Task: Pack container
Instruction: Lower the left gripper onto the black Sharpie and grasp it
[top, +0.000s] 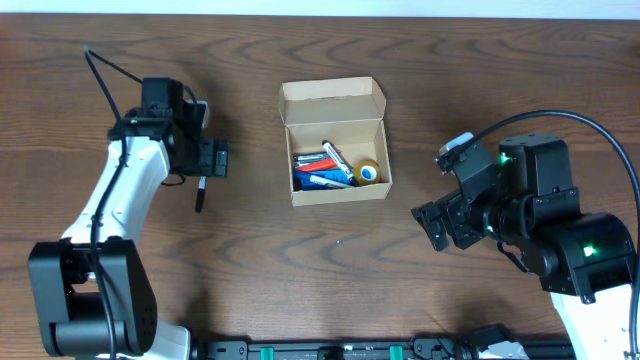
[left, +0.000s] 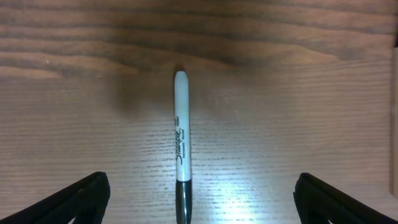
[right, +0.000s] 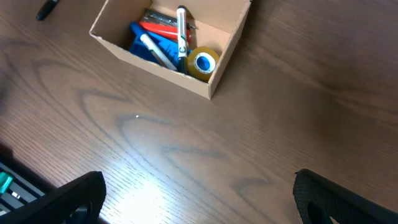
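1. Container. The container (top: 335, 140) stands on the table (top: 320, 290) near the middle of the overhead view, a little toward 12 o'clock. Its flap lid (top: 333, 100) is folded back on the 12 o'clock side, leaving the compartment open at the top.

2. Contents. A roll of tape (top: 368, 172) sits in the 4 o'clock corner of the compartment. Toward 9 o'clock from the roll lie blue items (top: 303, 178), a red item (top: 312, 160) and a pen with a white barrel (top: 335, 155). They overlap, so the count cannot be told. The right wrist view shows the same load, with the roll of tape (right: 203, 63) against the near wall of the container (right: 214, 74).

3. Loose marker. One marker (top: 200, 193) lies flat on the table at 9 o'clock from the container, well apart from it, with its length running roughly from 12 to 6 o'clock. In the left wrist view the marker (left: 181, 143) has a pale barrel with printed lettering and a black cap at the 6 o'clock end.

4. Left claw. The left claw (top: 210, 160) hangs above the marker, jaws spread wide. In the left wrist view the left claw (left: 199, 190) has one finger on either side of the marker, neither touching it.

5. Right claw. The right claw (top: 440, 190) is at 4 o'clock from the container, apart from it, with jaws spread wide and nothing between them. The right wrist view of the right claw (right: 202, 193) shows only bare table between the fingers.
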